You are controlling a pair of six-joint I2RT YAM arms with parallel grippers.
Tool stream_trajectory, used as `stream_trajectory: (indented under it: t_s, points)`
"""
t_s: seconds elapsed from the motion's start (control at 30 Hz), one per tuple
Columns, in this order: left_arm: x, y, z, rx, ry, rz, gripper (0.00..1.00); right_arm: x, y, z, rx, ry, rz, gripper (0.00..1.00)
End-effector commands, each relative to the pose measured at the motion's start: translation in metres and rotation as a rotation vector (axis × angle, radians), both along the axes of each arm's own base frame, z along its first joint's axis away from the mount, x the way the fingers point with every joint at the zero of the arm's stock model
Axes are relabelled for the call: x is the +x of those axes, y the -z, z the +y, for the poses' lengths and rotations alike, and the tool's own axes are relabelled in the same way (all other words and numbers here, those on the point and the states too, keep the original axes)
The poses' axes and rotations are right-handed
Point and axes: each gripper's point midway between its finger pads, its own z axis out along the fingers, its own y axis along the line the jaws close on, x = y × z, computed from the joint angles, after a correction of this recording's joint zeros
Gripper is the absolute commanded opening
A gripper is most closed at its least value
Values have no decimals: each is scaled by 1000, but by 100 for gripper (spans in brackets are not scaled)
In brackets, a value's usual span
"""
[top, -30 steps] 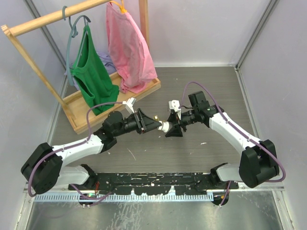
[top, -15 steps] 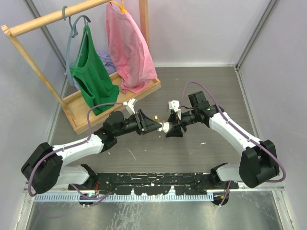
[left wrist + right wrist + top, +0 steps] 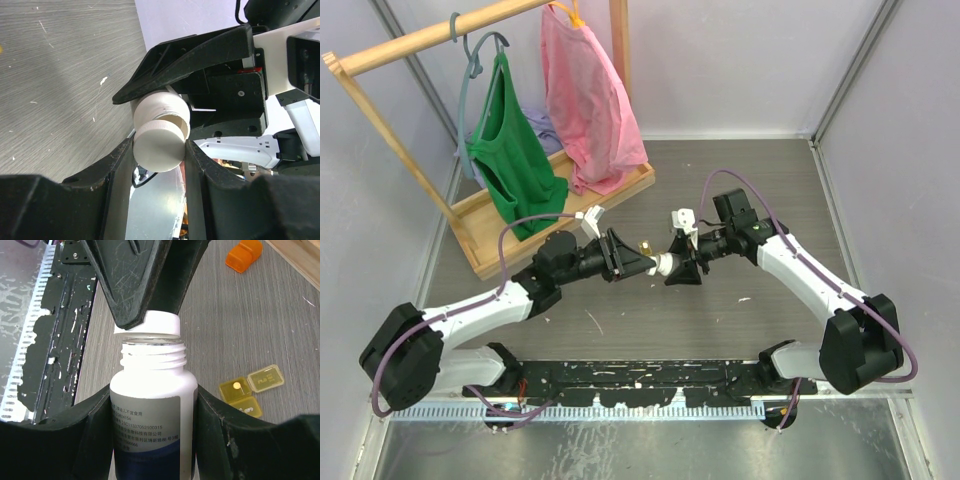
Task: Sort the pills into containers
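Left wrist view: the left pincer point(image 3: 159, 150) is clamped on a white ribbed plastic screw cap point(image 3: 157, 150), 1 black finger pressed to each side of it. The cap sits just off the mouth of a white plastic bottle with a blue and white printed label point(image 3: 150, 390). In the right wrist view a thin gap shows between the cap and the bare threaded neck.

The right pincer point(image 3: 152, 402) grips that bottle by its body, with its 2 fingers point(image 3: 95, 415) against the labelled sides. From above, the 2 pincers meet tip to tip over the middle of the grey wood-grain table point(image 3: 740, 180). The left pincer reaches in from the left and the right pincer from the right, with the bottle lying roughly level between them.

The small translucent yellow plastic pill box of 2 joined square cells point(image 3: 246, 390) rests on the table just beyond the bottle, on the far side. From above it is a tiny yellow spot point(image 3: 645, 246) just far of where the pincers meet. One of its lids stands open, and a small pale round spot shows in 1 cell. Whether that is a pill cannot be told.

Farther left on the table lies a small orange plastic piece point(image 3: 243, 254).

At the far left corner stands a wooden clothes rack point(image 3: 420, 40) with a green garment point(image 3: 510, 160) and a pink garment point(image 3: 585, 100) hanging from it.
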Motion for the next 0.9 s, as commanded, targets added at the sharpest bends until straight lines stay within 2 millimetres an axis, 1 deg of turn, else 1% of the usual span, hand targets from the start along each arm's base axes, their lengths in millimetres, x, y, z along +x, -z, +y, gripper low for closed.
stream_trajectory:
  t_s: [0.0, 0.13, 0.5, 0.73, 0.87]
  points:
    - [0, -37, -7, -78, 26, -82, 22, -2, -24, 8, 57, -38, -58, 1]
    - [0, -39, -8, -97, 32, -84, 22, -4, -22, 11, 56, -47, -56, 1]
    - [-1, -36, -13, -91, 60, -67, 22, -3, -19, 11, 41, -40, -55, 1]
    - [-3, -28, -14, -63, 76, -48, 21, 0, -16, 11, 23, -29, -60, 1]
    - [-4, -28, -13, -54, 76, -46, 21, 3, -13, 12, 3, -16, -62, 1]
